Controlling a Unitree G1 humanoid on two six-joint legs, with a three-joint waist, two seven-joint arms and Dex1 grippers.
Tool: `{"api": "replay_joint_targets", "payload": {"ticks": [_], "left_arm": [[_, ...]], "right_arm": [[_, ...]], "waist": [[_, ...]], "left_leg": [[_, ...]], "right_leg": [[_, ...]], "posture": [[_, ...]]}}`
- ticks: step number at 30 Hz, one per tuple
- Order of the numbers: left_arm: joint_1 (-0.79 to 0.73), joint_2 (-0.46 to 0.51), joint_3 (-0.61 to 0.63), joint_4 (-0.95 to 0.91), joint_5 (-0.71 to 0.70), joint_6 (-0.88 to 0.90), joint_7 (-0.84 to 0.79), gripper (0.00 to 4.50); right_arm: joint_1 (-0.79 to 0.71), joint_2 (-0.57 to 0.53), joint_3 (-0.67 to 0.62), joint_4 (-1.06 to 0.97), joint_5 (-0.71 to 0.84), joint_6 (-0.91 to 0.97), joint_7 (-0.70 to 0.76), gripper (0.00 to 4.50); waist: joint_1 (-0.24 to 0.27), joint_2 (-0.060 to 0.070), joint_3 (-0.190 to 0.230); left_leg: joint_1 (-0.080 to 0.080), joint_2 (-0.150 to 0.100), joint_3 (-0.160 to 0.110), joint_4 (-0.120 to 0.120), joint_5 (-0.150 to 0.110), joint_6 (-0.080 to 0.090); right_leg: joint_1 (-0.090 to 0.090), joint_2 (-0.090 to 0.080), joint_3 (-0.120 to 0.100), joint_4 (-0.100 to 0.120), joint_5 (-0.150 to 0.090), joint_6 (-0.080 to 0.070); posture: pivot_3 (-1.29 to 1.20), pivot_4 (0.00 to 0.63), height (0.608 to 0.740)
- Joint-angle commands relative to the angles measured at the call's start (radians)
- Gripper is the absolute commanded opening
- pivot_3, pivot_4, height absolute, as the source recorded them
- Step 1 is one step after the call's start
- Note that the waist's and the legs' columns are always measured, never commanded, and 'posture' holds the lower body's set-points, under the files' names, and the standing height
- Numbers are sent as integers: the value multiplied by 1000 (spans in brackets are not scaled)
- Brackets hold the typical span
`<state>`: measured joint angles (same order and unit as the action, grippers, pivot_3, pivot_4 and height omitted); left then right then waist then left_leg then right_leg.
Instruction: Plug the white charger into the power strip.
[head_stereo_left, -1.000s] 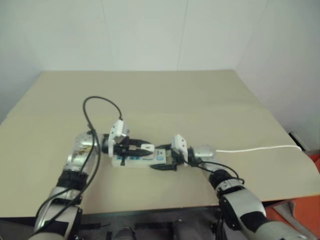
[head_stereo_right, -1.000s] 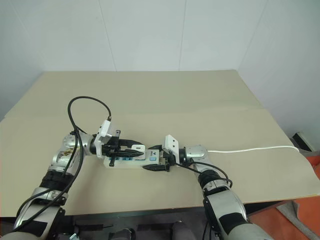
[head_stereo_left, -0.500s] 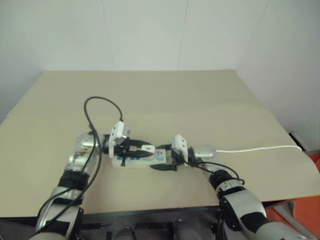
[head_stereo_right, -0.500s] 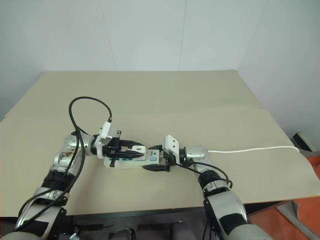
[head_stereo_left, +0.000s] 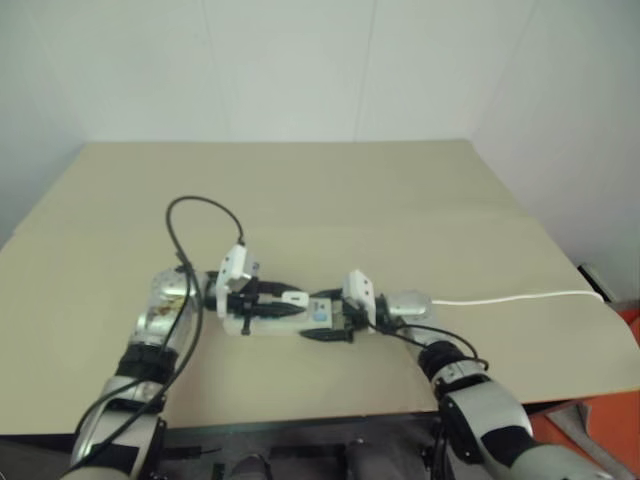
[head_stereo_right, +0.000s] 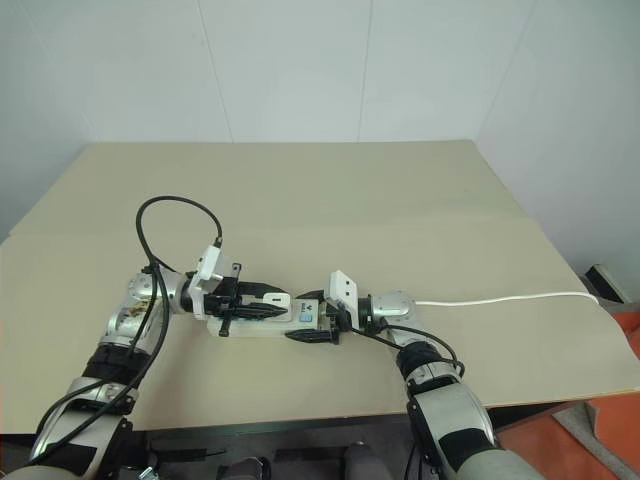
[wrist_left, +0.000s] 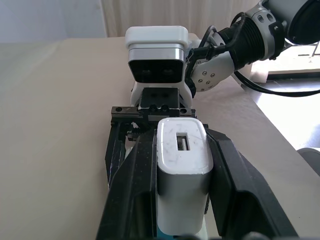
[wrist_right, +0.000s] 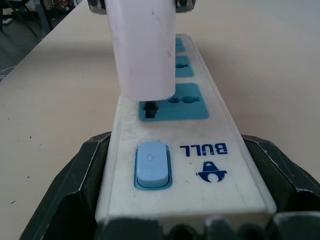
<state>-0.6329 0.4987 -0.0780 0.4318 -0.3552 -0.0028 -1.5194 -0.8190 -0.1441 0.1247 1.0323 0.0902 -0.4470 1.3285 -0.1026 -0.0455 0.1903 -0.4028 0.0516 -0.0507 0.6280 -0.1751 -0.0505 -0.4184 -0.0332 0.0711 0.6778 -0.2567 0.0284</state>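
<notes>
- The white charger, a smooth, glossy plastic block with rounded edges and a small rectangular slot in its end face, is sitting clamped between the two black fingers of the left gripper.
- The left gripper is pointing toward 3 o'clock in the head views, holding the charger directly over the power strip, a long white rectangular plastic bar with lightly scuffed casing.
- In the right wrist view, the charger's lower end is meeting the blue socket nearest the switch; a dark prong is showing at the socket opening, and whether it is fully seated cannot be told.
- The right gripper is pointing toward 9 o'clock, its matte black fingers standing wide apart and bracing both long sides of the strip at the switch end.
- The strip is bearing a pale blue rocker switch and blue printed lettering beside it.
- The strip is lying on the beige matte table, at the 6 o'clock part of its surface.
- A thin white cable is running along the table toward 3 o'clock from the right wrist.
</notes>
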Motion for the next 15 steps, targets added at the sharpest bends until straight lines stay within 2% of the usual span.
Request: {"api": "replay_joint_targets", "payload": {"ticks": [1,15], "left_arm": [[-11,7,12,29,8,-24,4,1009],[19,28,-18,93,47,-64,-32,1009]], "right_arm": [[13,6,7,-13,-5,14,5,3434],[19,6,9,-24,-4,17,3,3434]], "waist": [[-1,0,0],[0,0,0]], "left_leg": [[0,0,0,0,0,0],[0,0,0,0,0,0]], "right_leg": [[0,0,0,0,0,0],[0,0,0,0,0,0]], "posture": [[0,150,740],[0,150,740]]}}
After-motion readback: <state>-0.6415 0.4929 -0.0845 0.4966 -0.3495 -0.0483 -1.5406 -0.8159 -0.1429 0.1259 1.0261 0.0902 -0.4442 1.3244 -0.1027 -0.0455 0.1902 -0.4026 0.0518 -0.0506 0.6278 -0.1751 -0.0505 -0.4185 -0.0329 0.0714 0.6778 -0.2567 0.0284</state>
